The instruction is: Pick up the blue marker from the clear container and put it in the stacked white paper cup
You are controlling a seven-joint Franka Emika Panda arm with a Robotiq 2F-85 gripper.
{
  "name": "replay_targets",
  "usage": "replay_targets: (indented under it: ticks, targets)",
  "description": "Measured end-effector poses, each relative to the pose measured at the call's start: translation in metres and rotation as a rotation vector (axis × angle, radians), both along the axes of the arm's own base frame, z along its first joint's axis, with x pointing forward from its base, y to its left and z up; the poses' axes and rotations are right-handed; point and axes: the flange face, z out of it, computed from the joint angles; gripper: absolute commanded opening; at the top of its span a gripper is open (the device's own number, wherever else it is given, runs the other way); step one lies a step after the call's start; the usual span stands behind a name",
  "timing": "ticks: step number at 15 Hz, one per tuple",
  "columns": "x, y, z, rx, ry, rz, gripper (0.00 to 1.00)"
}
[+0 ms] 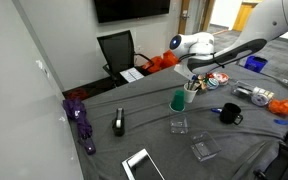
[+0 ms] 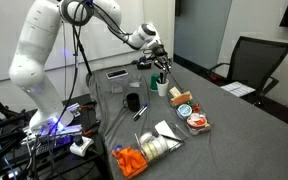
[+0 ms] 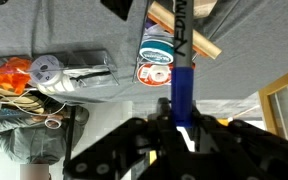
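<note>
My gripper is shut on the blue marker, which sticks out from between the jaws with its grey body away from me. In both exterior views the gripper hangs in the air over the cups. The stacked white paper cup stands upright beside the green cup. The small clear container sits low on the grey table, apart from the gripper. The marker is over the white cup, not the green one.
A larger clear box, a black mug, another blue pen and tape rolls lie around the cups. A black stapler-like object and a white tablet are nearer the table edge.
</note>
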Motion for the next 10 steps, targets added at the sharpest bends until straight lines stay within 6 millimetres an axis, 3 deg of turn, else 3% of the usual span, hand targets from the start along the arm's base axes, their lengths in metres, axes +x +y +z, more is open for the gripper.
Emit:
replay_targets:
  ticks: [8,9,10]
  targets:
    - [0.003,0.003,-0.014,0.017,-0.002,0.025,0.04]
    - [0.003,0.004,-0.015,0.019,-0.004,0.027,0.30]
    - [0.003,0.004,-0.015,0.020,-0.005,0.029,0.43]
